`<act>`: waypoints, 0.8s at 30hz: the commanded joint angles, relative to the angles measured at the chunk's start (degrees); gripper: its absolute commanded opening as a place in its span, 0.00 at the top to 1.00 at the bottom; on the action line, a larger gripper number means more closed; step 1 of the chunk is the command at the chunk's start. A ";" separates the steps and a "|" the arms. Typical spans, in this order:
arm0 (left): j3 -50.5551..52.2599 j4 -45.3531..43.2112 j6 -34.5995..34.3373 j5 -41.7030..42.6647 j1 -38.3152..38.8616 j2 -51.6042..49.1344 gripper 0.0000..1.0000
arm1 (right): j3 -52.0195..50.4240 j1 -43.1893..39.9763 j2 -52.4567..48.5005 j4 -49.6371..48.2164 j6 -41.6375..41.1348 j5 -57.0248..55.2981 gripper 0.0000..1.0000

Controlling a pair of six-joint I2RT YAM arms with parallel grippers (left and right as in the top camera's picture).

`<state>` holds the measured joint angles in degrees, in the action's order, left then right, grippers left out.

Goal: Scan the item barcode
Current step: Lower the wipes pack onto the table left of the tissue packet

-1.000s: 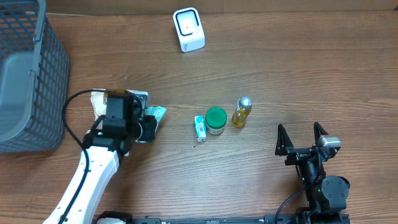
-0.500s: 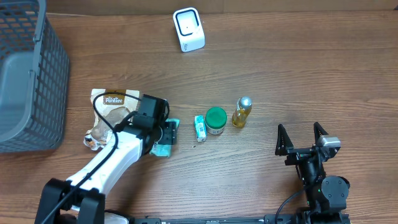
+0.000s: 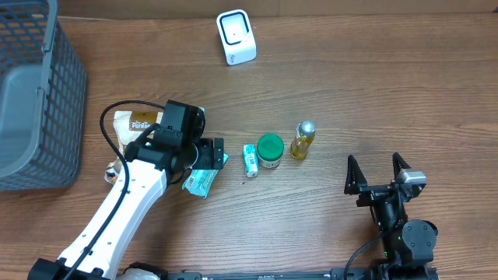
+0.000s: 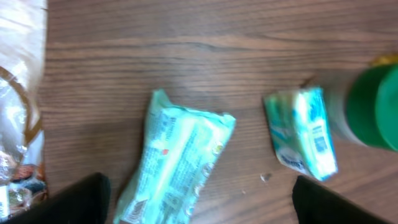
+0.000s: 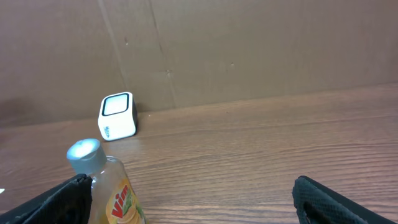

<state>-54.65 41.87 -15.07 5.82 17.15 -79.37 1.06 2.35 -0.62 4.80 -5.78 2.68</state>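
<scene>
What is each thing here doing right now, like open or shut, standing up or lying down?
Teal plastic packet: lying flat.
Green-lidded jar: upright, lid on.
Small teal-and-white packet: lying flat beside the jar.
Yellow bottle with silver cap: upright, capped.
White cube scanner: standing, untouched.
Brown snack bag: lying flat.
Grey mesh basket: upright.
Left gripper: open, over the teal packet, not gripping.
Right gripper: open, empty.

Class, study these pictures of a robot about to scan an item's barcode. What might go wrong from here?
1. The teal packet lies flat and skewed under the open left gripper; a grasp might slip or crumple it.
2. The small packet and green-lidded jar sit close by, so the arm might knock them.
3. The scanner stands well away; the barcode may end up facing away from it.
</scene>
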 commanded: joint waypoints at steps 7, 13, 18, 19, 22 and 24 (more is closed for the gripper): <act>3.17 3.37 4.79 2.73 -0.09 -4.09 0.58 | -0.61 0.31 0.46 -0.15 -0.22 -0.24 0.00; 3.17 2.51 4.83 2.51 -0.09 -8.63 0.57 | -0.61 0.31 0.46 -0.15 -0.22 -0.24 0.00; 3.17 2.49 5.81 0.04 -0.09 -10.86 0.60 | -0.61 0.31 0.46 -0.15 -0.22 -0.24 0.00; 3.17 2.49 6.27 -0.31 -0.09 -10.91 0.61 | -0.61 0.31 0.46 -0.15 -0.22 -0.24 0.00; 2.93 2.45 6.34 -0.28 -0.09 -10.86 0.64 | -0.61 0.31 0.46 -0.15 -0.22 -0.24 0.00; 2.64 2.43 6.34 -0.28 -0.09 -10.86 0.62 | -0.61 0.31 0.46 -0.15 -0.20 -0.24 0.00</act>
<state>-51.99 44.49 -10.20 6.55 17.15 -89.82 1.06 2.35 -0.62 4.80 -5.78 2.68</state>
